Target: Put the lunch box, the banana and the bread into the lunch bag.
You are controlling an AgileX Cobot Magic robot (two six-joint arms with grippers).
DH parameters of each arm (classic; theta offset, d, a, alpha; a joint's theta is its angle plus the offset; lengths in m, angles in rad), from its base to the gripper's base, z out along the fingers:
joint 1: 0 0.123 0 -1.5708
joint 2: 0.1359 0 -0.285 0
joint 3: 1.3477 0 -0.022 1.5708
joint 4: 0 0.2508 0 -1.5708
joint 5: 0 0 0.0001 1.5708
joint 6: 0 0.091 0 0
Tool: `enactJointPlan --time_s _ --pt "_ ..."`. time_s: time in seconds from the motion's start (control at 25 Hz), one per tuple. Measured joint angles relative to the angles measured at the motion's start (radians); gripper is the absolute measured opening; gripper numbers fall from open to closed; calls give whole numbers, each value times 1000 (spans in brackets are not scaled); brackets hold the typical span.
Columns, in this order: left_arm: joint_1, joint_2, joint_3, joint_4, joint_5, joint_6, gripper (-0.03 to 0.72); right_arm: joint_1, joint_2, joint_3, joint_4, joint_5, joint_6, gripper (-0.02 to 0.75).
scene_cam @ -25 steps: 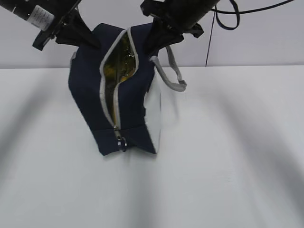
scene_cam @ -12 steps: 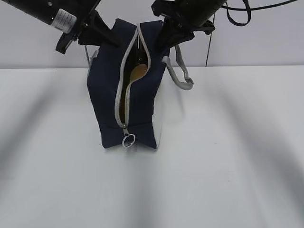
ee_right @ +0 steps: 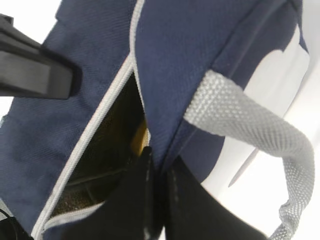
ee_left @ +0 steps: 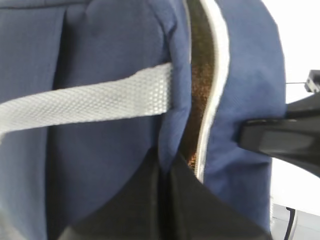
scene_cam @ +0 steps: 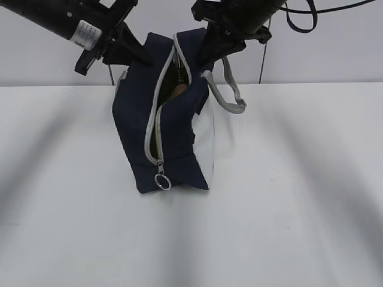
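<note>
The navy lunch bag (scene_cam: 176, 143) stands upright at the table's middle, its grey zipper (scene_cam: 154, 128) open and the ring pull (scene_cam: 163, 182) hanging low at the front. My left gripper (scene_cam: 142, 60) is shut on the left rim of the opening; the left wrist view shows it pinching navy fabric (ee_left: 165, 167). My right gripper (scene_cam: 203, 57) is shut on the right rim, as the right wrist view (ee_right: 157, 162) shows. A golden-brown bit of the bread (scene_cam: 178, 91) shows inside. A yellow bit of the banana (ee_right: 140, 137) shows by my right fingers. The lunch box is hidden.
Grey handles hang on both sides, one in the exterior view (scene_cam: 230, 98) and one across the left wrist view (ee_left: 95, 102). The white table (scene_cam: 299, 179) spreads around the bag. A black cable (scene_cam: 263, 60) hangs at the back wall.
Both grippers have shifted the bag to the right and set it more upright. Its opening has narrowed and less of the inside shows.
</note>
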Motion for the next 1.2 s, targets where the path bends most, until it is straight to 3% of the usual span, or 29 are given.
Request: enactJointPlan --time_s 0.28,0.48,0.68,0.8,1.0,1.08,1.2 --pt "0 18 -1 1 -29 0 -3 0 11 19 2 -2 0 -8" --pt "0 26 -1 59 -45 0 -3 0 11 65 12 -12 0 3" --pt "0 41 -2 73 -48 0 -2 0 11 82 29 -13 -6 50" --pt "0 43 -2 102 -50 0 6 0 11 82 66 -15 -49 180" --pt "6 43 -2 155 -45 0 96 0 11 82 75 -15 -64 553" --pt "20 43 -2 158 -33 0 187 0 11 82 43 -15 -66 601" --pt "50 39 -8 163 13 0 332 0 0 84 -33 -15 -67 610"
